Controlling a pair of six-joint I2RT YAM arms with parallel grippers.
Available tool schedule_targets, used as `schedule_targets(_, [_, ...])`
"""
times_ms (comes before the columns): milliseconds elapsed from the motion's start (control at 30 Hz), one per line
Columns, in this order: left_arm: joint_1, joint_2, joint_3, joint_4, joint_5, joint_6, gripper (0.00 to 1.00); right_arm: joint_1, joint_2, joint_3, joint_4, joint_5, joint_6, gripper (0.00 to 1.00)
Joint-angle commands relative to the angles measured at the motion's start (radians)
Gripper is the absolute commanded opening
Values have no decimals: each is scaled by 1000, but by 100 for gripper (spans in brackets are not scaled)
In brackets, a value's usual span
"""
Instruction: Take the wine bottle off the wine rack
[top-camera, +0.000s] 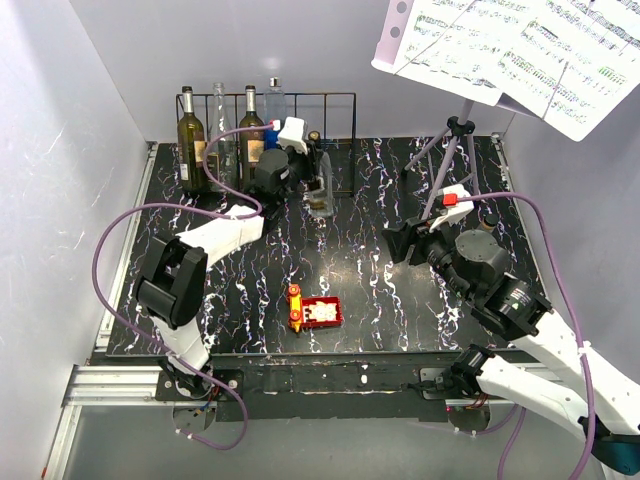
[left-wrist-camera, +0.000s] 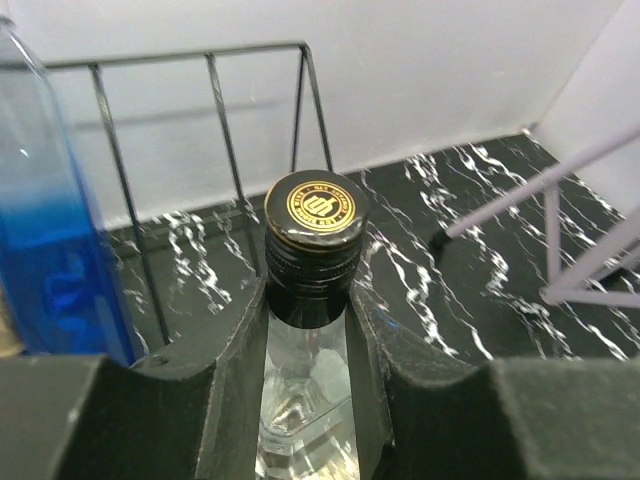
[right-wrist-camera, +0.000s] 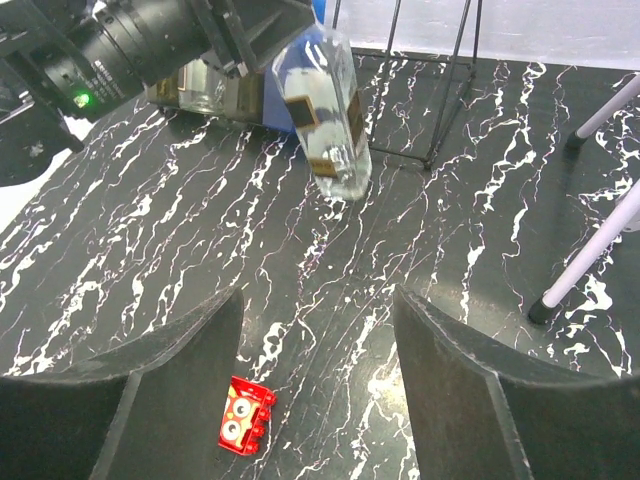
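Starts nearest the bases with nothing of the task: only a red toy brick (top-camera: 315, 312) on the marbled table (top-camera: 370, 290). A little further in, shows the right gripper (right-wrist-camera: 318, 310) spread open and empty, hovering over bare table and taking no part. Beyond that, finds the left gripper (left-wrist-camera: 308, 340) clamped on the neck of the wine bottle (right-wrist-camera: 330, 115), just under the black cap. Holds that clear bottle tilted, just in front of the wine rack (top-camera: 300, 94) toward its right end and apparently outside the wires; cannot tell whether the base touches the table. Behind, leaves four other bottles (top-camera: 190, 145) standing in the left slots, with a music stand (top-camera: 455, 150) off to the right. Puts the main work as done, by the look of it: bottle gripped and out of its slot. Leaves only setting it upright on open table apart from the rack, then letting go.
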Motion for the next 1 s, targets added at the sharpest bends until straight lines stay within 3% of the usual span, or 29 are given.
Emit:
schedule_targets(0, [-50,-117,-27,47,48,-77,0,4,-6,-4,74,18,-18,69])
schedule_targets(300, [-81,-192,-107,11,79,-92,0,4,-9,-12,95,24,-24,69])
schedule_targets(367, [-92,-214,-121,-12,140,-102,0,4,-1,-6,100,32,-25,69])
schedule_targets(767, [-208,-301,-178,-136,236,-53,0,4,49,-2,176,61,-59,70])
schedule_targets(833, [-222,-314,-187,-148,246,-53,7,4,58,-7,186,61,-60,71])
schedule_targets(967, [-245,-335,-191,-179,265,-42,33,4,71,-10,199,49,-57,71])
